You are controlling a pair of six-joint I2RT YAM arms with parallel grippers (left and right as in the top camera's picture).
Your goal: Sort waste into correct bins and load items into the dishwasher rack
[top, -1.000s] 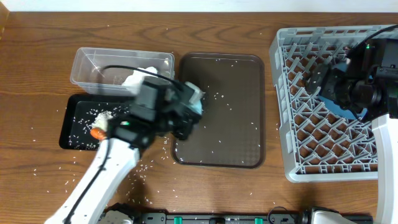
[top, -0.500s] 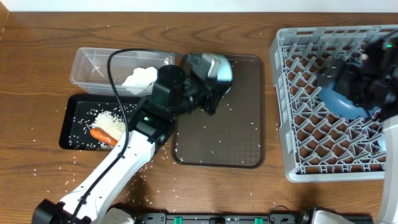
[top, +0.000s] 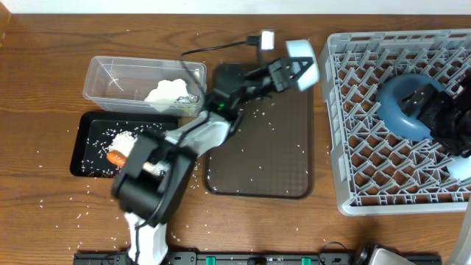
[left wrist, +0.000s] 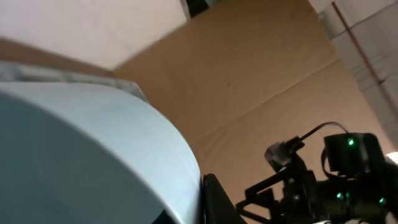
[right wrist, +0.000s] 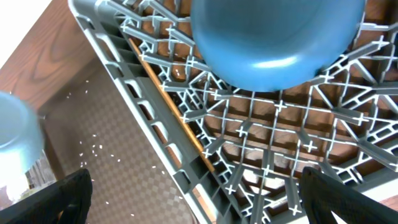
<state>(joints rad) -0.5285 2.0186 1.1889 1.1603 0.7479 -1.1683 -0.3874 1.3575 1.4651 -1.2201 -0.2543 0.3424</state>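
My left gripper (top: 291, 71) is shut on the small light-blue cup (top: 303, 65) and holds it above the brown tray's far right corner, just left of the grey dishwasher rack (top: 335, 132). In the left wrist view the cup (left wrist: 81, 155) fills the frame beside one finger. The cup also shows in the right wrist view (right wrist: 15, 130). The round blue bowl (top: 397, 103) lies in the rack, also seen in the right wrist view (right wrist: 273, 37). My right gripper (top: 436, 112) is open and empty over the rack (right wrist: 249, 137), just right of the bowl.
The clear tub (top: 110, 73) holds a white tissue (top: 168, 90). The black tray (top: 85, 158) holds rice (top: 121, 138) and a carrot (top: 115, 157). The brown serving tray (top: 257, 147) lies between bins and rack. Rice grains are scattered over the table.
My left arm swung the light-blue cup from beside the bins up and right to the rack's left edge. The blue bowl has settled flat in the rack and my right gripper has drawn back.
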